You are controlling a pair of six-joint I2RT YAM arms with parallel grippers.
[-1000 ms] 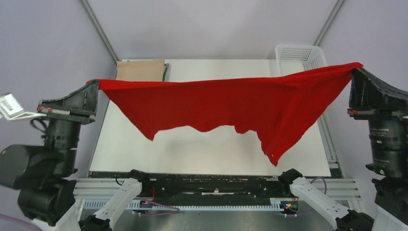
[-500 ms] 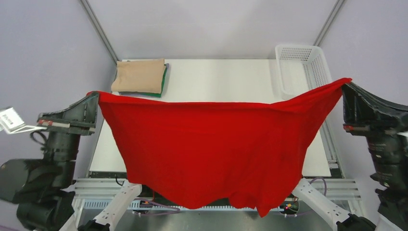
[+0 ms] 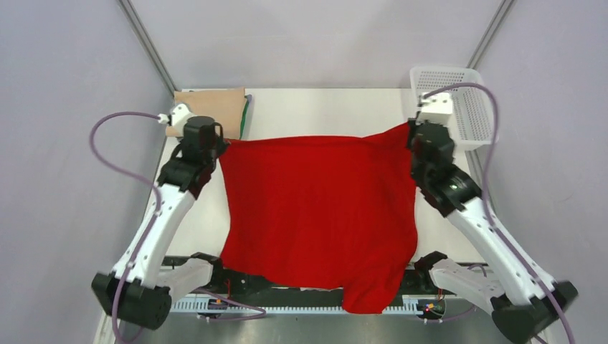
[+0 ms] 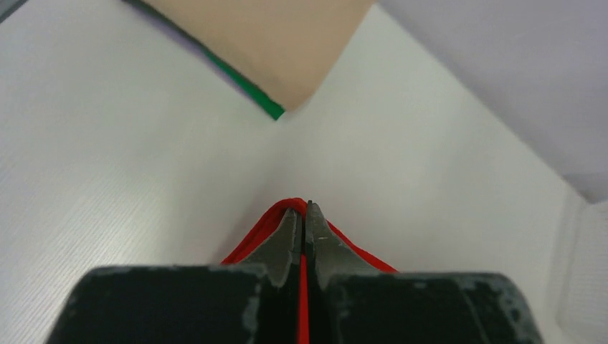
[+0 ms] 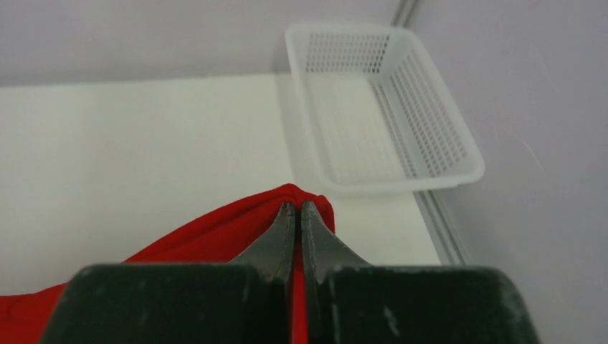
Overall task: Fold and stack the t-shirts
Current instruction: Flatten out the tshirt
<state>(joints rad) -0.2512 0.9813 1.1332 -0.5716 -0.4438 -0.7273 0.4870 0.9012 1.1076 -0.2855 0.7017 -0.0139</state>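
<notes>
At the far left corner of the table lies a folded beige t-shirt on top of a dark green t-shirt. Only a thin green edge shows, and the left arm cuts off the stack's near side in the overhead view. A purple cable loops out to the left of that arm.

Just near-right of the stack, the left gripper has its fingers pressed together on the far left corner of the red t-shirt. Its wrist view shows red cloth folded around the closed tips.

The red t-shirt is spread over the middle of the table. Its near edge hangs over the table's near rim and hides part of the rail between the arm bases. One flap droops lowest, perhaps a sleeve, though the view does not settle that.

The right gripper likewise pinches the far right corner of the cloth, tips closed with red bunched around them.

Just beyond it, at the far right corner, stands the white mesh basket. The right wrist view looks in at its perforated walls and floor. The right arm's white housing overlaps its left wall in the overhead view.
</notes>
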